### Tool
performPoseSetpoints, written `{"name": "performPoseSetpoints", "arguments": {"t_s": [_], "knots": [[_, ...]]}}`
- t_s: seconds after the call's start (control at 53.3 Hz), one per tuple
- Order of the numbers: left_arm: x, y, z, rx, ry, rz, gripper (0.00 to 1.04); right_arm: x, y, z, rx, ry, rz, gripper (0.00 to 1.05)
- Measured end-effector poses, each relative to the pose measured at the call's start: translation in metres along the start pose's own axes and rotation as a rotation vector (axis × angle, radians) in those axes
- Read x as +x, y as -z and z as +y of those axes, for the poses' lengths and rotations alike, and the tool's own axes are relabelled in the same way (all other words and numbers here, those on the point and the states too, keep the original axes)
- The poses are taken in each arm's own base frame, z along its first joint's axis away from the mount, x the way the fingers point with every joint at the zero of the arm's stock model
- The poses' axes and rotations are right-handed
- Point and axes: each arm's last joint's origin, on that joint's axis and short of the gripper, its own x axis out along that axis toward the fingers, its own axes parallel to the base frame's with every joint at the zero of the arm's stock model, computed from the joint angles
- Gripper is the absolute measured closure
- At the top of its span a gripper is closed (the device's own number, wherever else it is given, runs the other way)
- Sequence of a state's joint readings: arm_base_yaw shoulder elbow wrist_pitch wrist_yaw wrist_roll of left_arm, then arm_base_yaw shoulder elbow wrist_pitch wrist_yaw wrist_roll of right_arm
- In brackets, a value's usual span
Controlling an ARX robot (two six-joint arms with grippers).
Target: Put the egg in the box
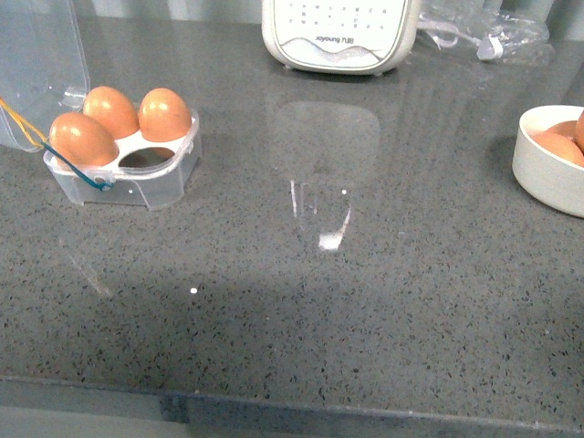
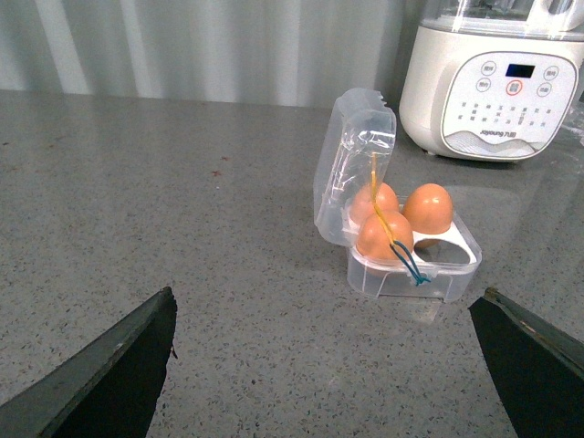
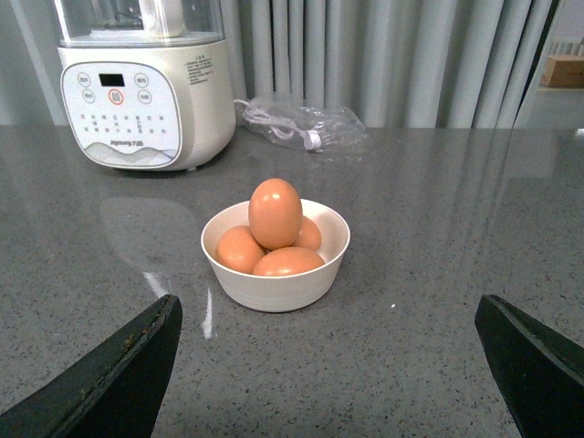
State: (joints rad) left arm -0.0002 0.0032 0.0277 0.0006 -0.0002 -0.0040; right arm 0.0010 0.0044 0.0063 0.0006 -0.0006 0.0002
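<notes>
Front view: we count three eggs [image 1: 111, 111] seated in the box [image 1: 160, 187], fourth slot [image 1: 146, 158] empty | egg [image 3: 276, 213] lies topmost in the bowl [image 3: 274, 290], well apart | left jaws, right jaws wide, empty | one placement left, we judge.

Grey speckled tabletop [image 1: 319, 301], glossy with reflections, carries four items: a clear box [image 1: 155, 190] with lid raised at left, a white bowl [image 1: 538, 169] at far right, a cream appliance [image 1: 338, 36] at the rear, a crumpled plastic bag [image 1: 484, 36] just beside it.
</notes>
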Motion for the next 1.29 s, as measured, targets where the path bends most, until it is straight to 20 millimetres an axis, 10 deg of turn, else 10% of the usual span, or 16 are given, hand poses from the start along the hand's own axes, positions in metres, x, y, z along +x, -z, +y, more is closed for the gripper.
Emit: {"name": "performPoseSetpoints", "arguments": {"t_s": [0.75, 0.938, 1.294], "knots": [[0.000, 0.000, 0.000, 0.000, 0.000, 0.000, 0.07, 0.001, -0.001, -0.001, 0.090, 0.128, 0.129, 0.07], [0.000, 0.000, 0.000, 0.000, 0.000, 0.000, 0.07, 0.029, -0.020, -0.009, 0.293, 0.195, 0.285, 0.07], [0.000, 0.000, 0.000, 0.000, 0.000, 0.000, 0.07, 0.101, -0.043, -0.029, 0.164, 0.024, 0.340, 0.07]]}}
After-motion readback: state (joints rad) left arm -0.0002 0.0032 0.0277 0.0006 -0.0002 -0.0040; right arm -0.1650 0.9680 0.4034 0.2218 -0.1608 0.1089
